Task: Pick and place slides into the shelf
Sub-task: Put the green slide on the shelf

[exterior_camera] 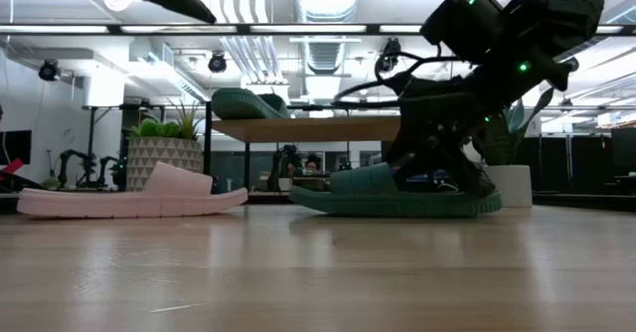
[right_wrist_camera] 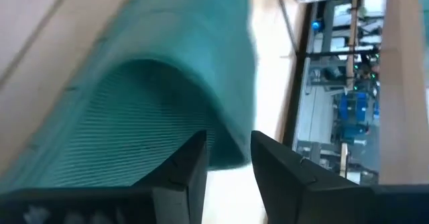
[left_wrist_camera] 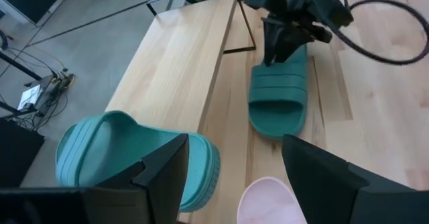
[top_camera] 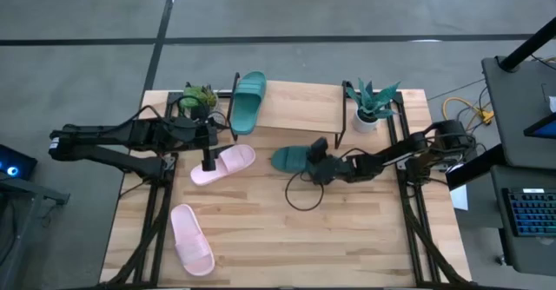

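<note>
One teal slide (top_camera: 248, 103) lies on the left end of the shelf (top_camera: 300, 106), also seen in the left wrist view (left_wrist_camera: 134, 157). The second teal slide (top_camera: 291, 158) lies sole-down on the table in front of the shelf, with my right gripper (top_camera: 318, 163) part open at it. One pink slide (top_camera: 224, 164) rests on the table just left of it, and my left gripper (left_wrist_camera: 234, 143) hangs open above that slide's near end (top_camera: 207, 161). The other pink slide (top_camera: 191, 238) lies near the table's front left. My right gripper (right_wrist_camera: 228, 140) holds its two fingers apart at the heel-side edge of the teal slide's strap (right_wrist_camera: 231, 127). It comes slanting down from the table's right. The slide rests sole-down on the table (exterior_camera: 388, 201).
A plant in a patterned pot (top_camera: 200, 97) stands at the shelf's left end, and a plant in a white pot (top_camera: 372, 109) at its right end. A black cable loop (top_camera: 304, 194) sticks out from the right arm above the table. The shelf's right part is bare plank.
</note>
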Motion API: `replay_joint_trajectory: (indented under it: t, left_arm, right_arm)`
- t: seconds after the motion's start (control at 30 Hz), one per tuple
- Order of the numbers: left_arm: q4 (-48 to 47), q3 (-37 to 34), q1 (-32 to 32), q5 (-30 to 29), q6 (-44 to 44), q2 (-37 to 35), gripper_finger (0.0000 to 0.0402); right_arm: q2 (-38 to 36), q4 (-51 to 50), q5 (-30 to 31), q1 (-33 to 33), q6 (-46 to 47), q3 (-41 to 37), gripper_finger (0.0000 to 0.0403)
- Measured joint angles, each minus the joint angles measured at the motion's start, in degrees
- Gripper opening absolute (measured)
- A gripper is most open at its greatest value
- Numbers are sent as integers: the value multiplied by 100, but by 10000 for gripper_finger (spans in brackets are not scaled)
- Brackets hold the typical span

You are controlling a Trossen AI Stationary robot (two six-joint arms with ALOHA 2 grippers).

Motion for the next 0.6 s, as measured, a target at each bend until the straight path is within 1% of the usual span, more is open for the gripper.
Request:
replay_joint_trajectory:
  t: [0.1,0.27,0.37,0.53,0.6]
  left_arm:
    - [2,0,-1,-1,2,-9,224]
    - [4,-9,-1,-1,-4,11,224]
    - [-17,-17,-1,1,-16,19,224]
    - [-22,-35,-1,1,-16,33,224]
    - [-15,-35,-1,-1,-17,39,224]
  right_arm:
    - [-150,64,-11,9,32,4,107]
    - [-233,24,-429,2,-34,4,109]
    - [-208,-217,-449,9,-321,-2,109]
    - [-208,-225,-458,-32,-367,36,108]
    - [-207,-210,-673,-56,-380,91,107]
